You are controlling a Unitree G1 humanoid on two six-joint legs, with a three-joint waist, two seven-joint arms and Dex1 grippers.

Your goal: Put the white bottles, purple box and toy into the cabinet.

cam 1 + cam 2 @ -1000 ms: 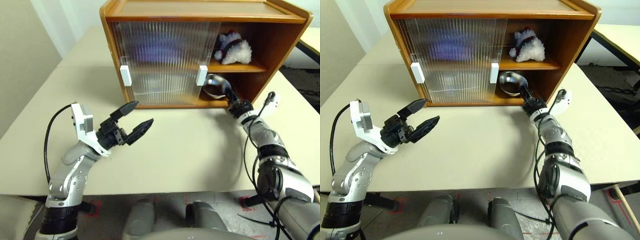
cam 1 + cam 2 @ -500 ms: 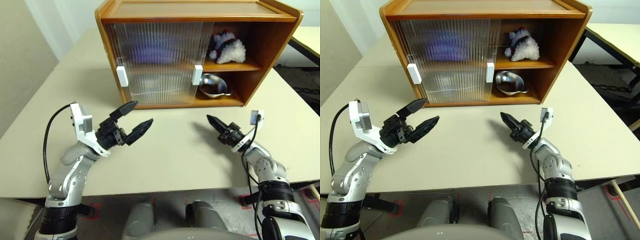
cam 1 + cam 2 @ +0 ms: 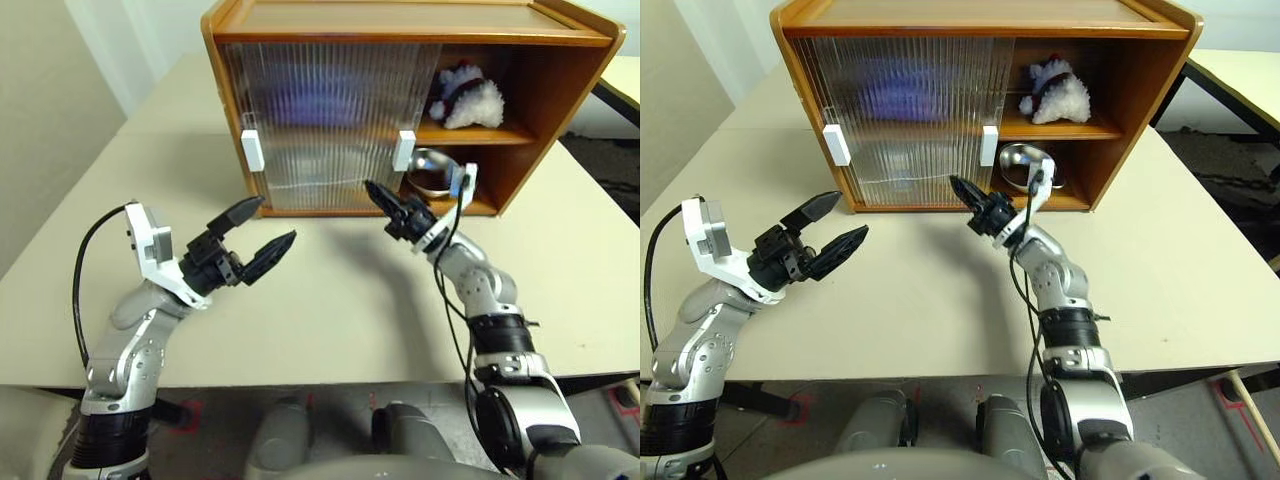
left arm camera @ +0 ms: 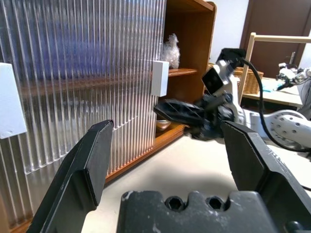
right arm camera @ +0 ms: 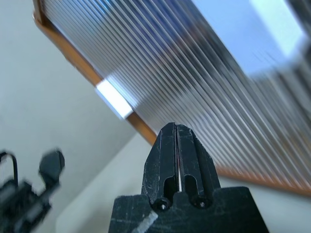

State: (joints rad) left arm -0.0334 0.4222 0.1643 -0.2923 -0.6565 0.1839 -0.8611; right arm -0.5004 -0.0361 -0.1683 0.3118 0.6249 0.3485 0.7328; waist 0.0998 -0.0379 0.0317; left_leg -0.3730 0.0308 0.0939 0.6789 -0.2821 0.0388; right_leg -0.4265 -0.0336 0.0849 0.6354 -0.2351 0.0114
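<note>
1. Right fingers (image 3: 378, 192) pinched tight, empty, aimed at sliding door (image 3: 330, 125), likely to push it.
2. Left fingers (image 3: 258, 228) spread wide, empty, above counter (image 3: 340, 300).
3. Toy (image 3: 468, 100) on cabinet (image 3: 400, 20) shelf, two o'clock from right fingers.

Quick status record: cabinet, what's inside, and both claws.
cabinet: on the table, sliding doors cover the left part, right side open
toy: on the upper shelf, open side
metal dish: bottom compartment, open side
purple box: blurred purple shape behind the doors, cannot confirm
left claw: open, empty, above the table
right claw: shut, empty, near the right door handle
</note>
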